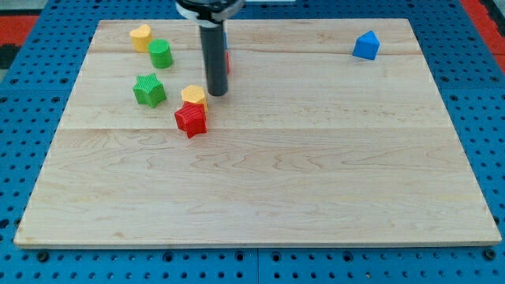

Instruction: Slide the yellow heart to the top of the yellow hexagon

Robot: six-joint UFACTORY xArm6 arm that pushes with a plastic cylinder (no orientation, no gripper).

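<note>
Hiding red block [227, 60] mostly, rod; my tip [217, 94] just beside yellow hexagon [193, 95].

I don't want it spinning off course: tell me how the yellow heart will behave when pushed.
The yellow heart looks squat and flat-based, so it will probably slide rather than tip or roll. Its lobed outline may let it rotate if my tip meets it off-centre. It touches or nearly touches the green cylinder, which could deflect it.
</note>
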